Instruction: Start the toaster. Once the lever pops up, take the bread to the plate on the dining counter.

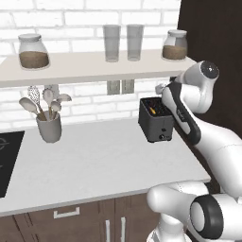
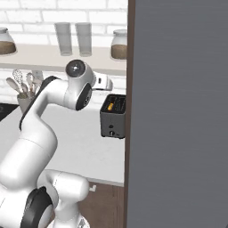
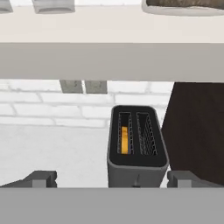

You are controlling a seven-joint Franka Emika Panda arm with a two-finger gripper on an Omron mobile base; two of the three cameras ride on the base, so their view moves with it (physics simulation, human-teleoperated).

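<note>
- Toaster (image 3: 138, 144) at back right of the table (image 1: 94, 165), near the brick wall and just beside a dark tall panel (image 3: 197, 131); likely parked there for the wall outlets (image 1: 120, 87) just above and behind it.
- Toaster body: boxy, dark grey, matte-looking shell with rounded top edges, two long slots lined with wire grilles; narrow front face carries a tiny pale knob (image 1: 162, 137).
- Bread (image 3: 124, 140) sits down inside the left slot in the hand view, only a golden-orange strip visible between the grilles; loaded and waiting, so toasting judged not started yet.
- Lever (image 3: 137, 180) barely readable, a thin vertical slit on the front face at the bottom of the hand view; its position up or down is too small to tell.
- Gripper (image 3: 111, 179) hangs above and in front of the toaster, fingers spread wide apart, nothing between them; toaster front lies between the two tips, so this looks like lining up for a press on the lever.
- Table: pale speckled stone-like slab, dark wood drawers below.
- Shelf (image 1: 94, 66) above, flat and pale, holding two clear glasses (image 1: 123, 42) and lidded jars of brown contents.
- Grey utensil crock (image 1: 49, 126) with spoons and a whisk stands well apart, far left.
</note>
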